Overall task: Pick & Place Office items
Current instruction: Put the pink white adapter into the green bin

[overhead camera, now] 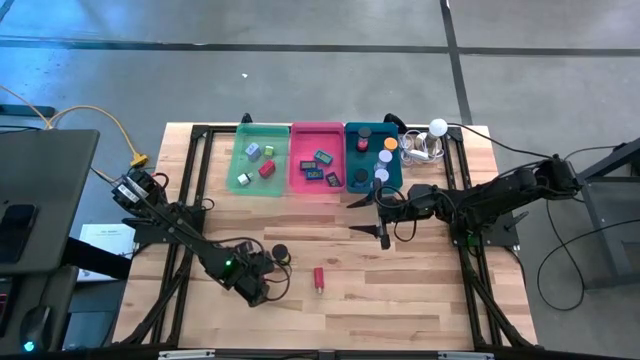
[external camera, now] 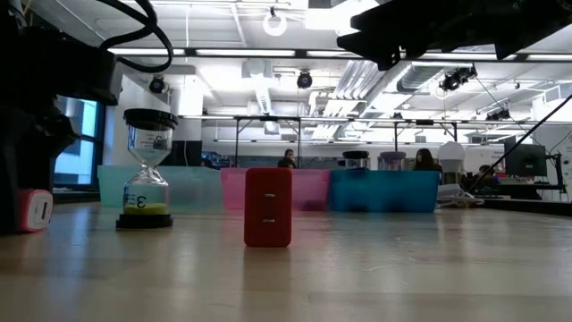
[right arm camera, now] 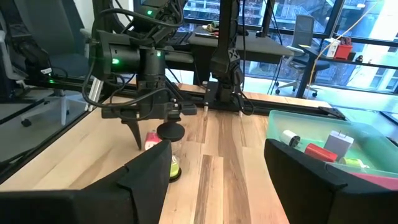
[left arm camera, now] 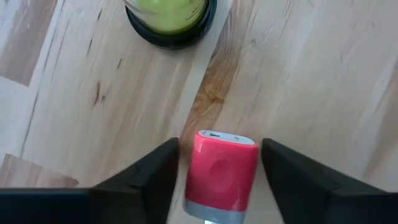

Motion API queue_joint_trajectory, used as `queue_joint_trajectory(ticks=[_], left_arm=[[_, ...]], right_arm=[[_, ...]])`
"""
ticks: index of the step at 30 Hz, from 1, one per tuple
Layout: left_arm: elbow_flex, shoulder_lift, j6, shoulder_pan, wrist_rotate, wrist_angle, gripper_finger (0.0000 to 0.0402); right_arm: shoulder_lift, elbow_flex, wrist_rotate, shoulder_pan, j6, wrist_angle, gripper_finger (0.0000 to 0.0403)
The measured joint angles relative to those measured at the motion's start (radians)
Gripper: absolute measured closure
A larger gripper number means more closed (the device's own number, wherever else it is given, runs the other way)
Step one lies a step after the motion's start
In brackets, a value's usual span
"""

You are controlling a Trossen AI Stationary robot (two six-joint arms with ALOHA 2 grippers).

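A small red block with a silver end (left arm camera: 219, 171) lies flat on the wood between the fingers of my open left gripper (left arm camera: 219, 144), which points down at the table's near left (overhead camera: 256, 282); a gap shows on both sides of the block. A black-capped hourglass with green sand (left arm camera: 169, 18) stands just beyond it (external camera: 147, 170). A second red block (overhead camera: 319, 278) stands upright on its end (external camera: 268, 207). My right gripper (overhead camera: 372, 220) hangs open above the table's middle, in front of the teal tray.
Green tray (overhead camera: 258, 185), pink tray (overhead camera: 297, 160) and teal tray (overhead camera: 352, 160) stand in a row along the far edge, each holding several small items. A white ball with cables (overhead camera: 437, 127) sits to the right of the teal tray. Bare wood lies between the arms.
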State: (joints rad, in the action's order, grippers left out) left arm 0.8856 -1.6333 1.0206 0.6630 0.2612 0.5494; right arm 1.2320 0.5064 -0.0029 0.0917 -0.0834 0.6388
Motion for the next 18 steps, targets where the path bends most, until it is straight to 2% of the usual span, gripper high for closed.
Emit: queue_joint_trajectory(ticks=[5, 13, 18], left_arm=[[0.0, 0.001, 0.073, 0.014, 0.001, -0.005, 0.0275], [0.0, 0.009, 0.095, 0.039, 0.04, -0.005, 0.0279], [0.0, 0.076, 0.095, 0.04, 0.047, -0.003, 0.0279]], right_arm=[[0.0, 0.0, 0.0, 0.0, 0.0, 0.0, 0.0155], [0.0, 0.0, 0.0, 0.0, 0.0, 0.0, 0.0155], [0.0, 0.0, 0.0, 0.0, 0.0, 0.0, 0.0155]])
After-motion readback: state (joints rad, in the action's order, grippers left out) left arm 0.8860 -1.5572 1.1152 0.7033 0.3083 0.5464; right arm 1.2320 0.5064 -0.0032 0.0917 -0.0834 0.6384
